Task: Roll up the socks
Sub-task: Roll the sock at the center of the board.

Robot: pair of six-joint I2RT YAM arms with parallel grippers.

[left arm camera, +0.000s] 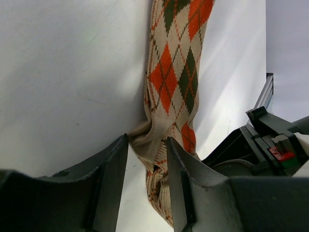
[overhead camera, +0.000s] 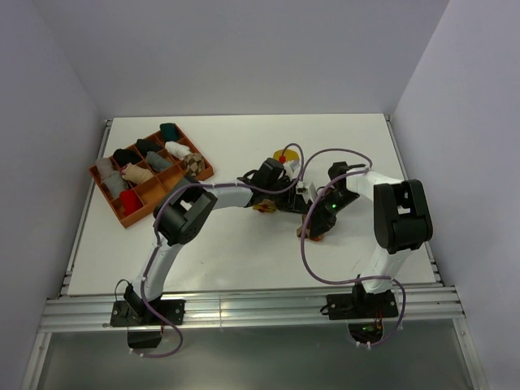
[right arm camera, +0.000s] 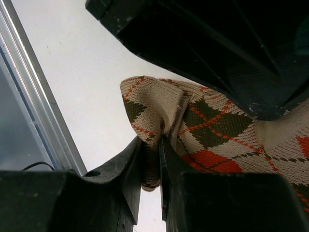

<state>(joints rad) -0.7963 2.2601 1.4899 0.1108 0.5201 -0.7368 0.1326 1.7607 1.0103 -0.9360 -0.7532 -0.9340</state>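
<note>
Plainly, the orange argyle sock (left arm camera: 174,72) is to be treated as a soft, light, limp knit: it is expected to sag, fold and stretch wherever it is not supported, and no risk of breakage is posed. A hold is best taken on a doubled fold or at the cream end, where enough thickness is offered for flat pads to bite; a single layer is likely to be pulled thin and lost. The sock is laid long on the white table (left arm camera: 72,72), about mid-table, between the two wrists. A round yellow object (overhead camera: 284,153) is seen just beyond them.

The left end effector (left arm camera: 146,145) is held low with its jaws part-way apart around the bunched cream end; cloth appears to be touched on both sides, but whether it is squeezed cannot be told. The right end effector (right arm camera: 150,144) is set narrow, and a fold of the knit is pinched between its pads. Both arms are reached forward and bent inward, so that the wrists are placed close together over the sock.
</note>
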